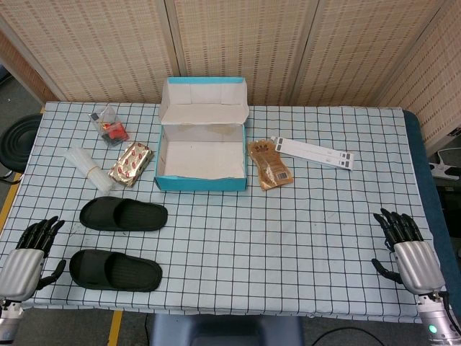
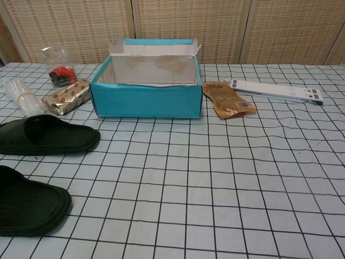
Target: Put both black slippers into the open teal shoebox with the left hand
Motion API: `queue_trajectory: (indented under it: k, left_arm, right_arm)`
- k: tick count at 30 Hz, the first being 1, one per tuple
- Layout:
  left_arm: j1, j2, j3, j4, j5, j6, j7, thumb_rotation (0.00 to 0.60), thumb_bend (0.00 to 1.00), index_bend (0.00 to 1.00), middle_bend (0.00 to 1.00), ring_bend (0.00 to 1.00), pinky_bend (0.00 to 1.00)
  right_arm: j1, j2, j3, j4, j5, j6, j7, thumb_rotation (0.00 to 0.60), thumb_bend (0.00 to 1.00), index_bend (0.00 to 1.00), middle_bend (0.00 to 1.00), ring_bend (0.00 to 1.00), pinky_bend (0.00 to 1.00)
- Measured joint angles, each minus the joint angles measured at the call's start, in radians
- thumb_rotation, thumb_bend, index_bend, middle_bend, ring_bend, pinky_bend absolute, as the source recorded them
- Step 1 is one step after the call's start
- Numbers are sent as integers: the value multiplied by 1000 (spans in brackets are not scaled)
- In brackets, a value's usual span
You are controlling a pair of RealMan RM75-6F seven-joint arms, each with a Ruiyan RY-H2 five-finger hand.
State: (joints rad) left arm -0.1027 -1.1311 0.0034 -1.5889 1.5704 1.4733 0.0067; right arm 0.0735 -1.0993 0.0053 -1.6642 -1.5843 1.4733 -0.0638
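My left hand [image 1: 32, 252] and right hand [image 1: 407, 249] released at the table's [image 1: 302, 238] near corners, two black slippers [image 1: 123, 214] [image 1: 115, 269] side by side near its left edge, one open teal shoebox [image 1: 201, 155] toward the far edge.

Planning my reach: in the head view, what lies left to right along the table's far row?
Clear bag with red contents → gold foil packet → open teal shoebox → brown snack pouch → white flat strip.
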Motion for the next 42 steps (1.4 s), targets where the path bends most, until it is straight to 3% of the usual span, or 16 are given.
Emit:
queue_trajectory:
  k: [6, 11, 15, 28, 42]
  left_arm:
    - [-16, 48, 53, -45, 42, -69, -59, 600, 345, 0, 0, 0, 72]
    - [-60, 147, 122, -128, 90, -196, -137, 600, 331, 0, 0, 0, 63]
    - [-99, 198, 148, -172, 106, -270, -143, 600, 322, 0, 0, 0, 51]
    - [-118, 50, 114, -115, -5, -339, 115, 600, 325, 0, 0, 0, 44]
    - [-165, -20, 106, -89, -54, -429, 191, 600, 325, 0, 0, 0, 44]
  right_arm:
    - [-11, 30, -13, -8, -32, 26, 60, 600, 151, 0, 0, 0, 0]
    - [-24, 62, -28, -12, -57, 46, 98, 600, 151, 0, 0, 0, 0]
    - [-29, 68, -35, -18, -71, 52, 103, 600, 151, 0, 0, 0, 0]
    - [-24, 72, -46, -26, -81, 29, 99, 600, 151, 0, 0, 0, 0]
    - [-23, 75, -49, -22, -98, 38, 127, 600, 151, 0, 0, 0, 0]
